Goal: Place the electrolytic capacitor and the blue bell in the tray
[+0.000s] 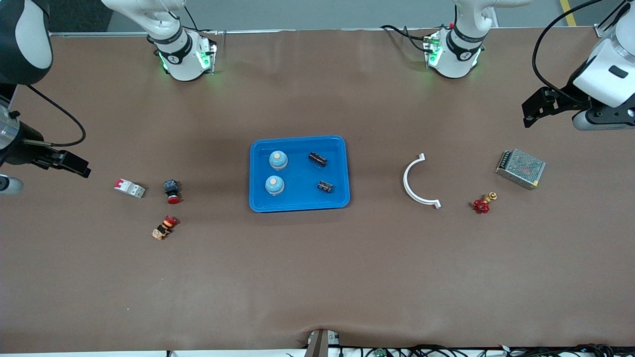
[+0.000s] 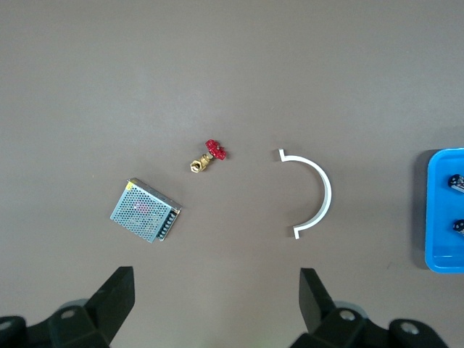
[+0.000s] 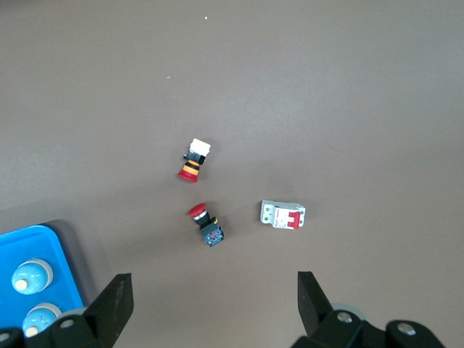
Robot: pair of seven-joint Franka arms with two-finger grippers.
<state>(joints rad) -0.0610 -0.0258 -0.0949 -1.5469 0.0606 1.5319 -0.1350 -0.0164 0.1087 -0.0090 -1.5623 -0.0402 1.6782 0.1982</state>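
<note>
Centrally on brown matte table covering (image 1: 317,277): shallow bright-blue rectangular plastic tray (image 1: 299,203), holding two pale-blue domed bells (image 1: 278,159) and two black cylindrical capacitors (image 1: 317,158). Left gripper (image 2: 217,304), right gripper (image 3: 210,304) spread wide, empty, over table ends.

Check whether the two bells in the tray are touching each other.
Apart. The front view shows bare tray floor between the bell farther from the camera and the nearer bell; the right wrist view shows the same gap.
</note>
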